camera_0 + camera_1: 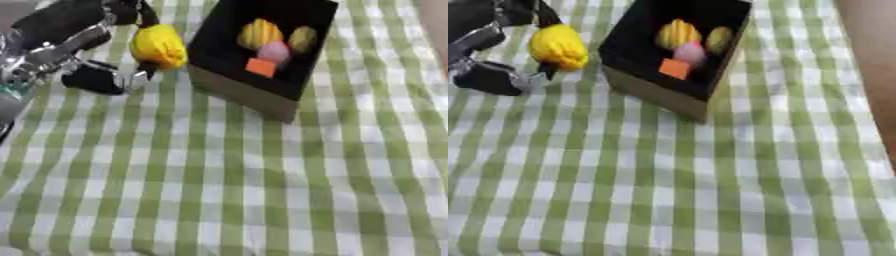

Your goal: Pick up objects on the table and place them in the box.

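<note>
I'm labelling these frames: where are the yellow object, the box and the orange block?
yellow object (158, 46), left eye view, middle of its body.
box (241, 92), left eye view, brown outer front wall.
orange block (675, 68), right eye view, its top face.

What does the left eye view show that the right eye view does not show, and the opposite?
Only the left eye view shows more of the left arm's silver joints at its left edge. Only the right eye view shows a wide brown strip beyond the cloth at its right edge. Both show the left hand curled round a yellow object beside the box, which holds a yellow item, an olive one, a pink one and an orange block.
</note>
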{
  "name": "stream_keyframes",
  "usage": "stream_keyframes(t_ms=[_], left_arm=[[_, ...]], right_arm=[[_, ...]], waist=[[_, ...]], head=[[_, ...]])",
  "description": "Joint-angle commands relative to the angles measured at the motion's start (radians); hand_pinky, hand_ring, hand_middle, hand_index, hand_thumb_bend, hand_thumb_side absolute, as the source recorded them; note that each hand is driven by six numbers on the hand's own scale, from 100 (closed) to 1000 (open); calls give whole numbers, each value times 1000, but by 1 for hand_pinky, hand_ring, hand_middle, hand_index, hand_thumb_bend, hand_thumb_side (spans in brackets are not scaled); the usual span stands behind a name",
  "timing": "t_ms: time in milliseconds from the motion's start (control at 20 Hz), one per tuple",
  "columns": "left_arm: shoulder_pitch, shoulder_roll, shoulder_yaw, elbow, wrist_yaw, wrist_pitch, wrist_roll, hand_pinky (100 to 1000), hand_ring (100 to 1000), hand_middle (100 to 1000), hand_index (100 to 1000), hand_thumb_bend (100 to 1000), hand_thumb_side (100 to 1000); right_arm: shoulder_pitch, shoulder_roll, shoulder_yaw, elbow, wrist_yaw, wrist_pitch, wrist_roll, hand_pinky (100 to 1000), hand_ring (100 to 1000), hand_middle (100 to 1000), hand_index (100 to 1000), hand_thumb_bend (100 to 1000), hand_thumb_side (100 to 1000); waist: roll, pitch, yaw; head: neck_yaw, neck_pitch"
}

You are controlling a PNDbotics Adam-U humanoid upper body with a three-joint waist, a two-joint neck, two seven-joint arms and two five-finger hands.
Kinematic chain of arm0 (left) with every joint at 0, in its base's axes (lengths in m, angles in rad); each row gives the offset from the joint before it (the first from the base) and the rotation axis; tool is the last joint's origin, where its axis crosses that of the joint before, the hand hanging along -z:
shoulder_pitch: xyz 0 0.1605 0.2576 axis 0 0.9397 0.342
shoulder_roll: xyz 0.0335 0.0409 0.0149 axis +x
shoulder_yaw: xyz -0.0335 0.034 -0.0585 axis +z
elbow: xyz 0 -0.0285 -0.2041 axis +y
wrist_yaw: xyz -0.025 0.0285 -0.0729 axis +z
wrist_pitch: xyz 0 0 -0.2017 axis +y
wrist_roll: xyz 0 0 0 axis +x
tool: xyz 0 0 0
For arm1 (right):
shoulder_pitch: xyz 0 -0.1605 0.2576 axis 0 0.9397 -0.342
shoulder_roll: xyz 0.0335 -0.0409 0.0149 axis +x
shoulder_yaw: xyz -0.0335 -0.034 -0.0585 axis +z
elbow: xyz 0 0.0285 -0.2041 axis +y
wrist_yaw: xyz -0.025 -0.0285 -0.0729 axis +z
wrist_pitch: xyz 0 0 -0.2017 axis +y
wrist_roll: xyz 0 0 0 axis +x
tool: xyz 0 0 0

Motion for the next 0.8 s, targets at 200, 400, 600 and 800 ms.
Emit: stream_keyframes(t_ms=[200,400,600,800], left_arm=[[-154,-107,60,213,-63,-85,31,757,673,680,692,117,359],[-230,-192,101,346,-146,-131,64,758,674,680,692,124,360],[-273,-279,141,439,-264,-161,120,760,678,681,694,141,347],[-289,-341,166,514,-390,-167,182,762,683,685,698,170,353]], right_arm=[[-40,-38,-8,-15,-16,-2,-10,830,840,592,844,100,547],[-60,-32,-3,-15,-21,-3,-8,830,841,592,844,100,548],[-78,-18,2,-15,-29,-1,0,830,842,591,844,100,547],[-90,-8,4,-15,-34,-1,6,830,842,590,844,100,547]], waist=[[0,-20,-10],[0,-10,-22],[-6,1,-40],[-11,9,-53]], head=[[11,-15],[20,-19],[35,-23],[44,-29]])
